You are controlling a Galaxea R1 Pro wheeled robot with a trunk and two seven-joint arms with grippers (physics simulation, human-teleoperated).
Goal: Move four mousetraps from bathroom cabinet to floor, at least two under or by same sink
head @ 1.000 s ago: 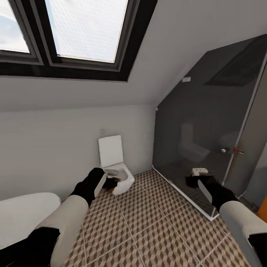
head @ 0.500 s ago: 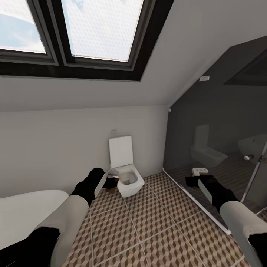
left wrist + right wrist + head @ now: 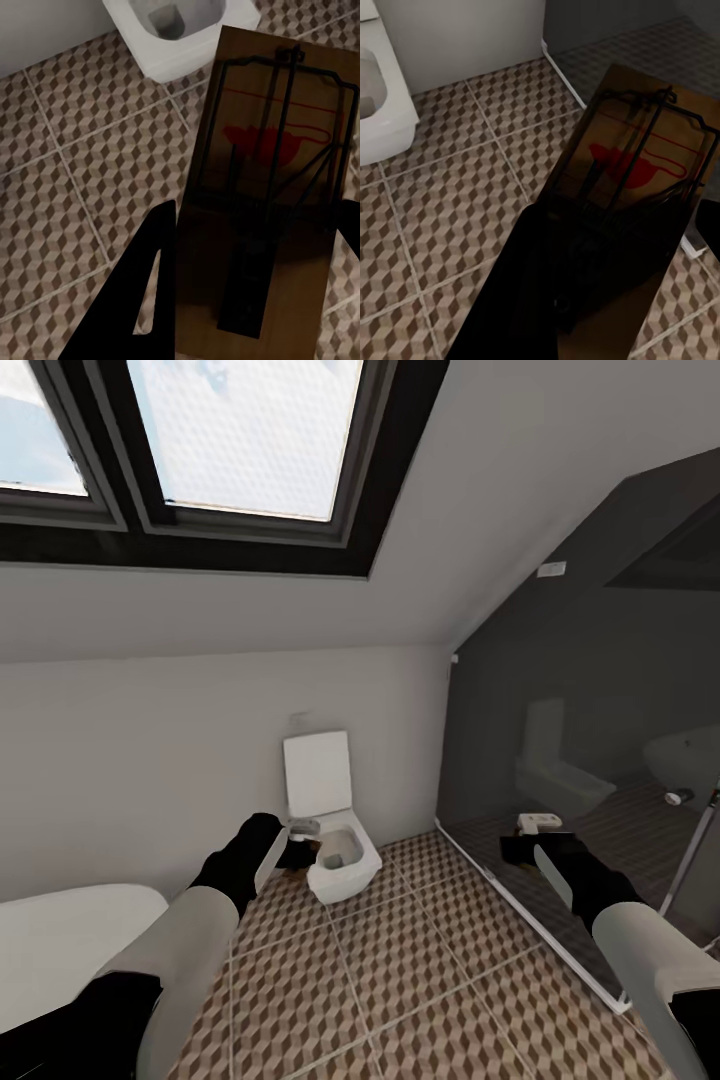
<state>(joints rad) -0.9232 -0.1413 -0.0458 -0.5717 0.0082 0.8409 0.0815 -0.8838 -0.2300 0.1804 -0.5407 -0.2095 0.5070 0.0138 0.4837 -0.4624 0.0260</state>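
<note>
A: Where are the traps?

B: One per arm, carried above the brown-and-beige cube-patterned tiled floor (image 3: 400, 970). In the left wrist view, a small flat brown wooden mousetrap with dark wire frame and red spot (image 3: 266, 187) sits between the black fingers (image 3: 142, 292) of the left gripper (image 3: 298, 853), which is clamped on it. The right gripper (image 3: 520, 847) is likewise closed on a second wooden mousetrap of the same kind (image 3: 622, 202).

A: Surroundings?

B: White square-bowled toilet (image 3: 335, 850) ahead by the wall, dark glass shower screen (image 3: 570, 760) to the right, white rounded tub edge (image 3: 60, 940) at lower left.

A: Handling?

B: Judged light, stiff, thin. The board should not flex; the wire parts are the delicate and possibly sprung bit. Best held by the long board edges, clear of the wire, as both grips appear to be. Being thin, it could slip or pivot if the pinch loosens; set it down flat and low.
</note>
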